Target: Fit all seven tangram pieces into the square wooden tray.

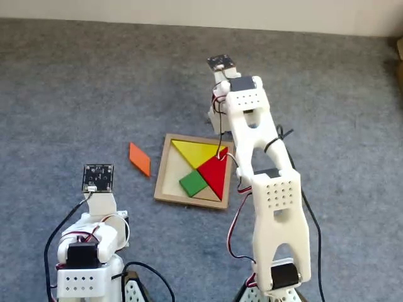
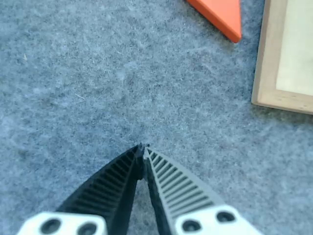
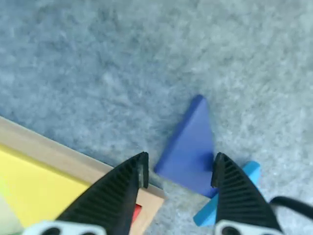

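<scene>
Grey, carpet-like covering spreads across the counter (image 1: 75, 82), and a pale wall strip runs along the top of the high view. Near the centre of that view lies the square wooden tray (image 1: 165, 182), slightly turned. Inside it, a yellow triangle (image 1: 195, 153) fills the upper part, a red triangle (image 1: 216, 175) sits against the right side, and a green square (image 1: 192, 183) rests on its point in the lower middle, touching both. The strip along the tray's lower edge looks pale wood; whether it is a piece or bare floor cannot be told.

Just left of the tray, apart from its rim, an orange parallelogram (image 1: 140, 158) lies flat on the covering.

At the lower left of the high view the left arm is folded low. Its tool (image 2: 143, 149) is closed with the fingertips together, empty, above bare covering near the tray's corner.

From the lower right, the right arm stretches up past the tray's right edge. Its tool (image 3: 178, 169) is spread open, one finger on each side of a dark blue triangle (image 3: 190, 149) that lies on the covering just beyond the tray's corner. Beside that triangle a light blue piece (image 3: 215, 208) pokes out from under the right-hand finger.
</scene>
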